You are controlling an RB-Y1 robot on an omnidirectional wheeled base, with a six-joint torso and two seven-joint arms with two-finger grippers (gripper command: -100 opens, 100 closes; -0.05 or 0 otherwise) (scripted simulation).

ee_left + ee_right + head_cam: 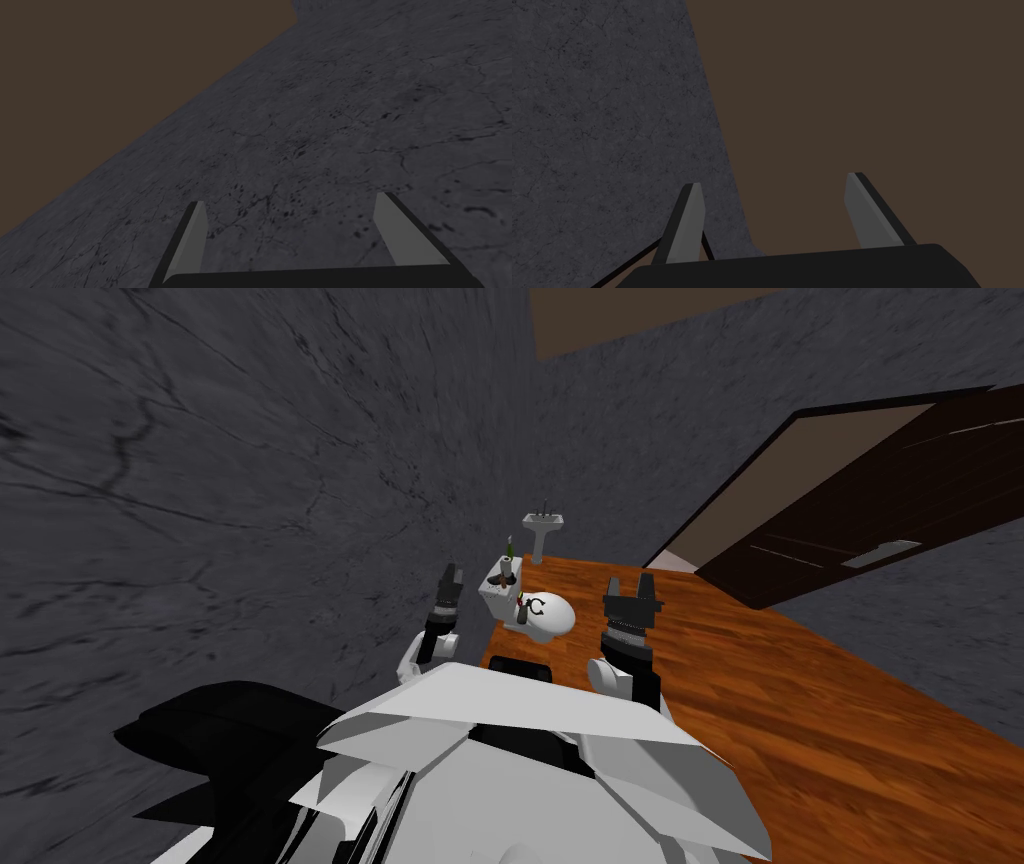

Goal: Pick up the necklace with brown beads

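Wood floor (800, 688): one brown plank surface; it carried the fixtures along the grey wall.
Toilet (562, 623): one, white, lid shut, tank end toward the wall. The shut lid served as a shelf.
Necklace (538, 606): one dark open loop, lying flat on the toilet lid near the tank end. It was judged to be the task's item. Bead colour was too small to confirm.
Adjacent item (521, 613): one small dark upright object just beside the loop; type could not be told. It was judged a collision risk during a descent.
Tank top (493, 589): one green bottle (509, 551), upright, plus small dark items too small to count.
Sink (543, 523): one white pedestal unit, beyond the toilet along the same wall.
Door (880, 518): one, dark, standing open on the right.
Left gripper (452, 573): two fingers set wide apart, nothing between them. It was raised beside the tank, on the wall side, and aimed away from the lid.
Right gripper (630, 580): two fingers set wide apart, nothing between them. It was raised over the floor, on the toilet's door side.
Arm posture: both grippers flanked the toilet, well apart from the necklace. This was judged a carry posture, with the reach not yet begun.
Next requirement: one arm lowered onto the loop, judged the right for its freer side.
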